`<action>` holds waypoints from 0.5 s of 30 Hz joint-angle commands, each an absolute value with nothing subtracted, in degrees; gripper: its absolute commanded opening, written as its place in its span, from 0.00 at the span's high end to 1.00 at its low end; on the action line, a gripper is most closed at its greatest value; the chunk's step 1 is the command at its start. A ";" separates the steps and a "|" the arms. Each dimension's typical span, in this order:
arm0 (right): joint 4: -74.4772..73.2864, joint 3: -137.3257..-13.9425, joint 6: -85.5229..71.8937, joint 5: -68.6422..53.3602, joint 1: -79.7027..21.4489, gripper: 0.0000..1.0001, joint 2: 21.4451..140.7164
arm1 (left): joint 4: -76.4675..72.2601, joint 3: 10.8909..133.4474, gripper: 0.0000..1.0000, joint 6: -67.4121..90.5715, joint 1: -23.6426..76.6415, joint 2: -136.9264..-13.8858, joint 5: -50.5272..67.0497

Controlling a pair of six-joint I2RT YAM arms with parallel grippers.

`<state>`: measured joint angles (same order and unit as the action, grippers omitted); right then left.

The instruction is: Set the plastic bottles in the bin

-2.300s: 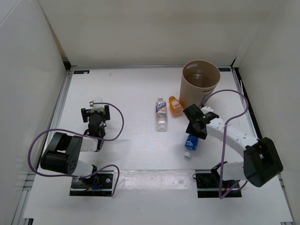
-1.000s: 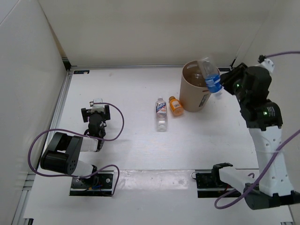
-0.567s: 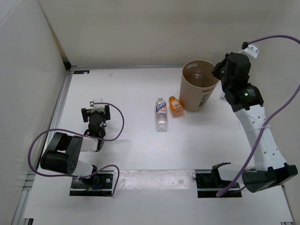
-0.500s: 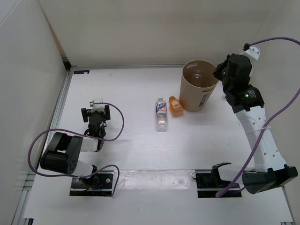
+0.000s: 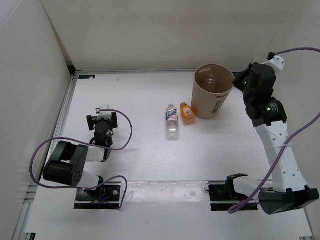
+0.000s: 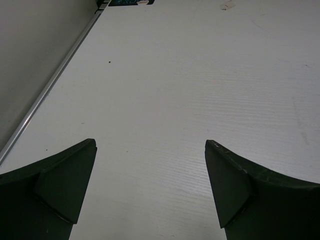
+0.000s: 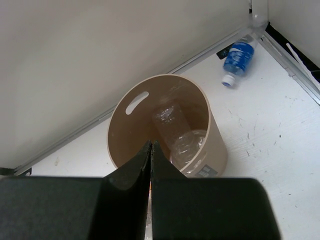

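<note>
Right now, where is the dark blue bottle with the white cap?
Upper right of the right wrist view: the blue bottle lies on the table outside the bin, by the wall corner.

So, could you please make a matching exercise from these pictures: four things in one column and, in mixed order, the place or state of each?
Things:
1. orange bottle
2. blue-label bottle
3. clear bottle
4. right claw

Places or states:
A. inside the bin
B. shut and empty
C. lying in the far corner of the table
D. between the bin and the white-label bottle

Pairs: 1-D, 2-C, 3-A, 4-B
</note>
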<state>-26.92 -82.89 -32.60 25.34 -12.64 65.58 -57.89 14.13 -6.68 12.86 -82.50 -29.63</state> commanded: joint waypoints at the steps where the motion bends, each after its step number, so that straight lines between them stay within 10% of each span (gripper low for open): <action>1: -25.66 -82.00 -32.70 25.40 -11.86 1.00 63.64 | -58.97 14.85 0.00 -6.77 13.01 -81.83 -30.50; 15: -28.83 -80.24 -34.54 18.90 -3.17 0.74 63.28 | -58.89 14.77 0.00 -6.77 13.01 -81.83 -30.41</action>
<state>-28.75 -80.31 -33.93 20.80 -4.43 64.10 -57.89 14.13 -6.68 12.86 -82.50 -29.65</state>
